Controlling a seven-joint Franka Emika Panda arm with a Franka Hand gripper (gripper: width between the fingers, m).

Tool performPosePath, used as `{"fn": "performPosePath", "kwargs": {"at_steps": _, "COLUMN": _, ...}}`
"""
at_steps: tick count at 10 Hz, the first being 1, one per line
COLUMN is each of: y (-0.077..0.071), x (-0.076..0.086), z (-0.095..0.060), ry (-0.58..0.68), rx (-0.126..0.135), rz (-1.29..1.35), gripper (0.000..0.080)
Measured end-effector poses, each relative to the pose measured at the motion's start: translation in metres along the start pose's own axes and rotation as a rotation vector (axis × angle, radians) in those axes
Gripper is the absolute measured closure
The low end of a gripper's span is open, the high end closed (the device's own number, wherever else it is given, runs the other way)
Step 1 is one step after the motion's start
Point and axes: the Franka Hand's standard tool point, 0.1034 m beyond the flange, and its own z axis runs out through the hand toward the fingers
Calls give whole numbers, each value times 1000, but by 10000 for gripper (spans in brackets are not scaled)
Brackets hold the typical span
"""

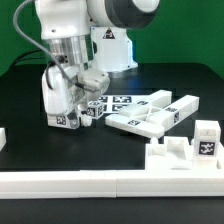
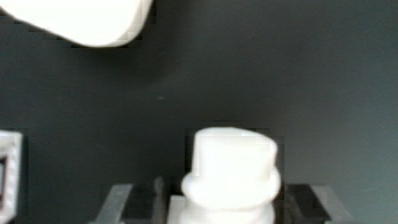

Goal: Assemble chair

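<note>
Low at the exterior view's left, your pincer (image 1: 80, 92) stands narrow, jaws closed on a rounded white chair part (image 2: 231, 170) directly between them. Small tagged pieces (image 1: 95, 108) lie just beside it, toward the exterior view's right. Flat chair slabs (image 1: 152, 112) lie farther right, apart. One tagged block (image 1: 206, 140) sits at the right edge, by the long white rail (image 1: 100, 182).

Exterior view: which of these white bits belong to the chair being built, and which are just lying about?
Chair parts:
- small tagged pieces, on the exterior view's left
- tagged slabs, in the middle
- small tagged block, on the exterior view's right

Not part of the chair:
- long plain white rail, along the front
- black table
</note>
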Motion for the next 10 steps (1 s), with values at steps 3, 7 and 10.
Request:
{"fn": "performPosePath", "kwargs": {"at_steps": 3, "y": 4, "x": -4, "z": 3, "ry": -15, "rx": -40, "rz": -118, "gripper": 512}}
{"fn": "performPosePath", "kwargs": {"at_steps": 7, "y": -6, "x": -6, "z": 0, "ry": 0, "rx": -48, "rz": -731, "gripper": 512}}
{"fn": "performPosePath", "kwargs": {"at_steps": 10, "y": -5, "x": -2, "z": 2, "ry": -7, "rx": -52, "rz": -993, "gripper": 512}}
